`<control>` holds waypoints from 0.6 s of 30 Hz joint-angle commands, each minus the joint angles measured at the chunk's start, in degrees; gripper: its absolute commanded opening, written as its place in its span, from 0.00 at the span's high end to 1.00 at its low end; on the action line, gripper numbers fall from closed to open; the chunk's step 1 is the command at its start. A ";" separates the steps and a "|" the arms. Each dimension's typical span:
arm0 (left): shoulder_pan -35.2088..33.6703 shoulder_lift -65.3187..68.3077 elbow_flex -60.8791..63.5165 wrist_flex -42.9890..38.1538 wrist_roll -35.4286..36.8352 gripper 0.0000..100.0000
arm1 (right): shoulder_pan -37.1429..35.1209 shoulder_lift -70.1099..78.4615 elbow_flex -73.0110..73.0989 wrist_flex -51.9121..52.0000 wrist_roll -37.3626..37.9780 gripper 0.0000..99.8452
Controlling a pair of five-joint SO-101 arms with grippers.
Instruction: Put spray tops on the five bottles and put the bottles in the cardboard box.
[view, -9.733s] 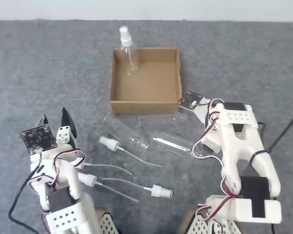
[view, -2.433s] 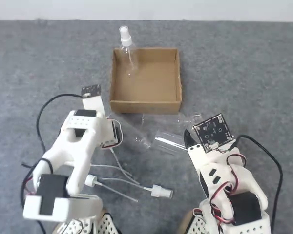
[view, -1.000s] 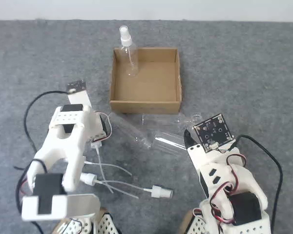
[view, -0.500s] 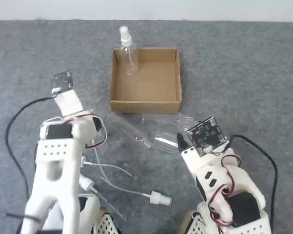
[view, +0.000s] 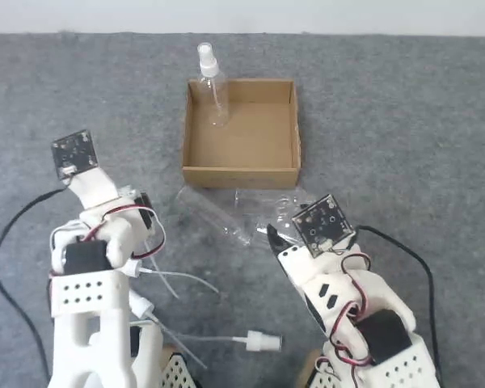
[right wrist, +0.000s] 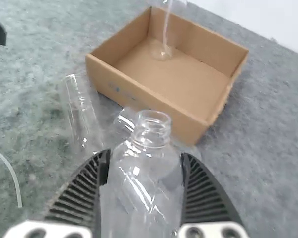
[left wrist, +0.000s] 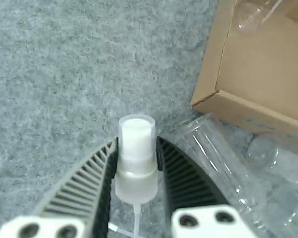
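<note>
Both arms have shifted since a moment ago: the left gripper (left wrist: pixel 135 147) is closed on a spray top (left wrist: pixel 135 166), cap end outward and tube trailing toward the wrist. The right gripper (right wrist: pixel 145 156) clamps an uncapped bottle (right wrist: pixel 141 178), its long axis in line with the gripper and its neck pointing ahead at the cardboard box (view: pixel 241 175). One capped bottle (view: pixel 212 89) stands in that box; four seem left, with loose bottles (view: pixel 214 214) lying just ahead of the right gripper.

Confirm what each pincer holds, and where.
Left pincer: white plastic spray top, gripped at its collar. Right pincer: clear plastic bottle, gripped around its body below the neck.
</note>
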 commanded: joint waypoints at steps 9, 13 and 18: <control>-0.44 -10.46 3.91 -1.58 -0.09 0.99 | -4.79 -0.92 3.34 -5.76 -0.79 0.97; -1.76 -15.74 5.93 -1.41 -0.09 0.99 | -4.79 -0.92 4.92 -7.60 -0.70 0.97; -4.84 -23.38 9.01 -1.41 -0.09 0.99 | -4.79 -0.92 4.92 -7.60 -0.70 0.97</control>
